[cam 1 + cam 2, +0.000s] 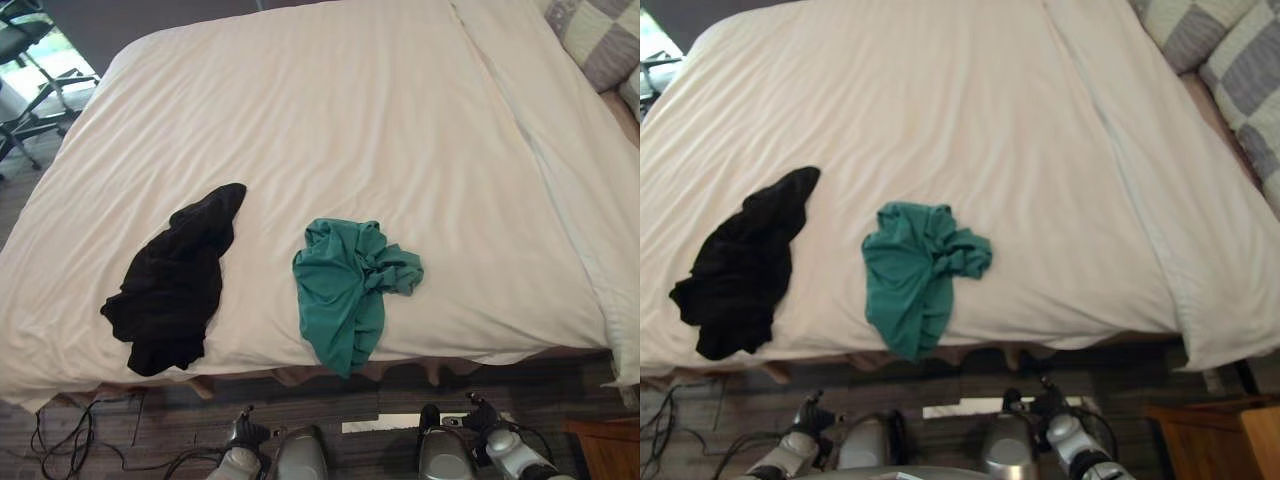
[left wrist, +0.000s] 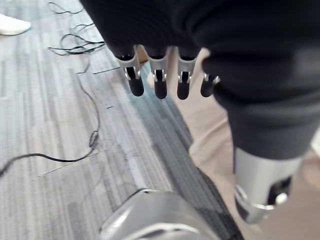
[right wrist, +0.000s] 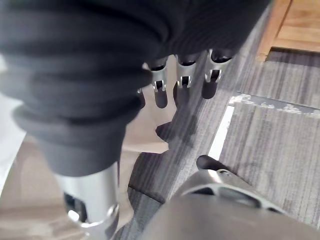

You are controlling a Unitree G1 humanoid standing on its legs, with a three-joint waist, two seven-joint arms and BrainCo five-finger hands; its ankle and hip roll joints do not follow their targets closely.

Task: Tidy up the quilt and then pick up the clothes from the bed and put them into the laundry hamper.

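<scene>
Two garments lie on the wide white quilt [image 1: 350, 110] that covers the bed: a crumpled black garment [image 1: 175, 280] at the near left and a bunched teal-green shirt [image 1: 350, 285] just right of it near the middle, the two apart with bare quilt between them. Both look like thin, limp cloth, so they should weigh little, fold under any push and drape when lifted; neither seems fragile or slippery. The teal-green shirt has a knotted bunch of folds at its right side, which looks like the best place to pinch, and its lower hem hangs slightly over the near edge of the bed, offering a loose flap. The black garment narrows to a tail at its far end and is thickest near the near edge, where a gathered handful would hold. The quilt lies mostly smooth, with a long seam or fold running along its right side toward the grey-and-white checked pillows [image 1: 600, 35] at the far right. The left robot hand [image 2: 160, 75] hangs low beside the bed over the grey striped carpet [image 2: 50, 125], fingers straight and relaxed, holding nothing; the right robot hand [image 3: 182, 75] hangs likewise, empty, near a wooden piece of furniture [image 3: 295, 25]. The near bed edge is unobstructed for reaching, and the quilt around both garments is open. No laundry hamper can be made out.
</scene>
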